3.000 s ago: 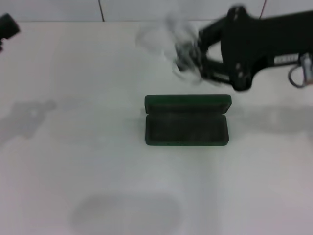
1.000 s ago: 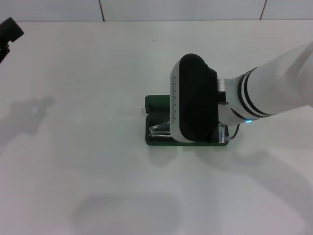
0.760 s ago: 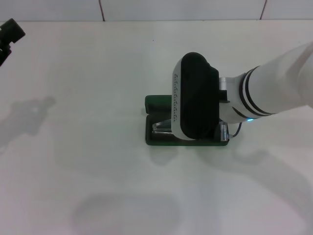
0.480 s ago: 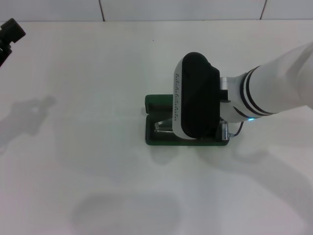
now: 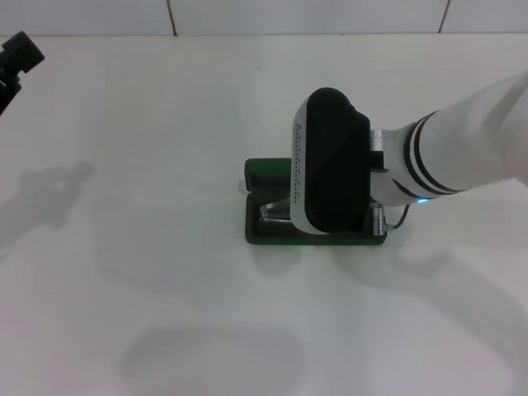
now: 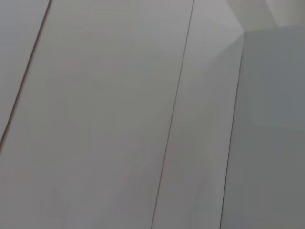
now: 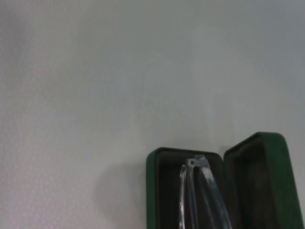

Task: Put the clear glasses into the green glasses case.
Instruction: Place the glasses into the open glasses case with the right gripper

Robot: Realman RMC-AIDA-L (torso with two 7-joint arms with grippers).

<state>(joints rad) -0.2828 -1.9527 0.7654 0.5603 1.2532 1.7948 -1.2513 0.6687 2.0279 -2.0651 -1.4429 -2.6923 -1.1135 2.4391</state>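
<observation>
The green glasses case (image 5: 262, 176) lies open at the middle of the table, lid raised at the back. My right arm's wrist (image 5: 330, 165) hangs right over the case and hides the right gripper and most of the tray. One end of the clear glasses (image 5: 273, 213) shows at the tray's left end. In the right wrist view the clear glasses (image 7: 202, 195) rest folded inside the dark-lined tray of the green glasses case (image 7: 151, 191), beside the open lid (image 7: 271, 181). My left gripper (image 5: 18, 51) is parked at the far left corner.
White table (image 5: 148, 272) all around the case, with a tiled wall (image 5: 313, 15) at the back edge. The left wrist view shows only pale panels (image 6: 119, 119) with thin seams.
The right arm has come from the back right of the table to above the case, bringing the glasses. Over the last second it has barely shifted.
</observation>
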